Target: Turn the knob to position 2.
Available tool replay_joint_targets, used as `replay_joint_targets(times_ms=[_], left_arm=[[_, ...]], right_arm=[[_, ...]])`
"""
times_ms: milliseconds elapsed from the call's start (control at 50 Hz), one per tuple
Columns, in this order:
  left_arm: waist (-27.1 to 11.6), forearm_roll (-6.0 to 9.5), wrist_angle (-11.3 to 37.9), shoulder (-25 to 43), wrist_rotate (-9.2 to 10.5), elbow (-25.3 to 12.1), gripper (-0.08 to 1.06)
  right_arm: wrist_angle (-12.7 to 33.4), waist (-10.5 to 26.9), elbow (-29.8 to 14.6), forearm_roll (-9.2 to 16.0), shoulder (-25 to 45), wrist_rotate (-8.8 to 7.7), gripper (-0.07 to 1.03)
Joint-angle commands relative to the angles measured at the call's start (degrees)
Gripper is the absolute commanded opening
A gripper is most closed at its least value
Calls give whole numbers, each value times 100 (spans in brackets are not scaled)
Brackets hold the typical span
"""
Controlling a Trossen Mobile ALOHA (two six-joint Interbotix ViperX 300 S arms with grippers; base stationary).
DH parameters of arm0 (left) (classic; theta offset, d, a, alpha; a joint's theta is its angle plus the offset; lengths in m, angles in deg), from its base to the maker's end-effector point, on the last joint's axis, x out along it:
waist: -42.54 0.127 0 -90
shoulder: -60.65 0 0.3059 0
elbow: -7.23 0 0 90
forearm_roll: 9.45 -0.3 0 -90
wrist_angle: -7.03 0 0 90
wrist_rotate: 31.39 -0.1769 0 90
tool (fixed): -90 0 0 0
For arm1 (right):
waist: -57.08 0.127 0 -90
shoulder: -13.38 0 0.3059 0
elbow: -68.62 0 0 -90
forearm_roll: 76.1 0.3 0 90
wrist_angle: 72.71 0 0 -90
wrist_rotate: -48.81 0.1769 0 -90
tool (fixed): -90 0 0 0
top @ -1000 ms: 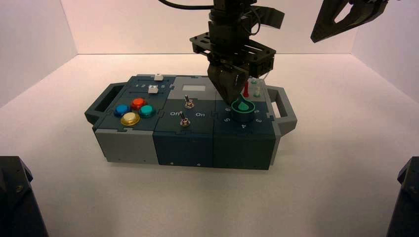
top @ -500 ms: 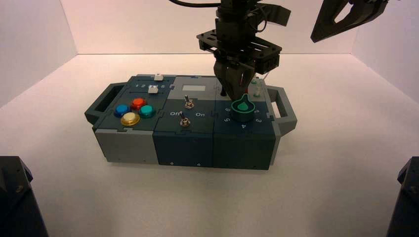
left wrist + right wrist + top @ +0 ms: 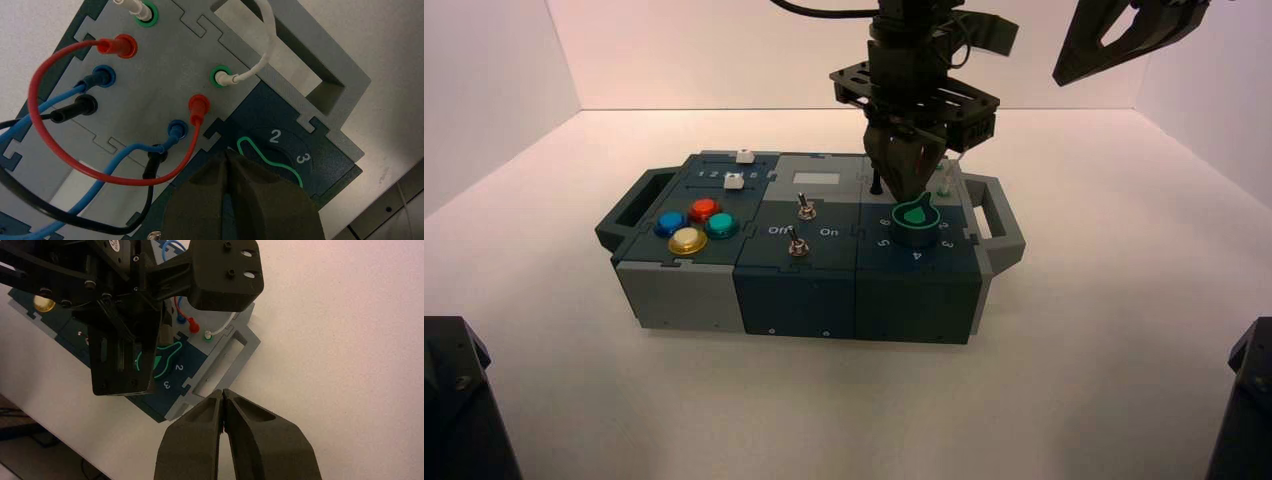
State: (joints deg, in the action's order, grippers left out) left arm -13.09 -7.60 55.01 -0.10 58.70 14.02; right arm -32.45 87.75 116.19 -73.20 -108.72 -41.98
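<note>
Two grippers show: the left gripper (image 3: 907, 185), clenched on nothing, hangs just above the knob (image 3: 915, 222) at the box's (image 3: 804, 290) right end; the right gripper (image 3: 223, 410), clenched, waits at two o'clock, aloft

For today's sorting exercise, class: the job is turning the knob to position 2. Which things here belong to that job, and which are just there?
Belongs to the job:
- knob, green top
- dial digit 2
- left hand, shut, over the knob

Just there:
- coloured push buttons
- toggle switches
- slider tabs
- plugged wires
- right hand, shut, raised off to the box's right
</note>
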Motion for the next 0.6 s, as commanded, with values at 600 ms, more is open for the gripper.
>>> replay_joint_targets(times_ms=[600], left_arm=[[-18, -9, 70, -88, -44, -237, -3]], right_arm=[[-44, -26, -167, -18, -9, 0, -2]])
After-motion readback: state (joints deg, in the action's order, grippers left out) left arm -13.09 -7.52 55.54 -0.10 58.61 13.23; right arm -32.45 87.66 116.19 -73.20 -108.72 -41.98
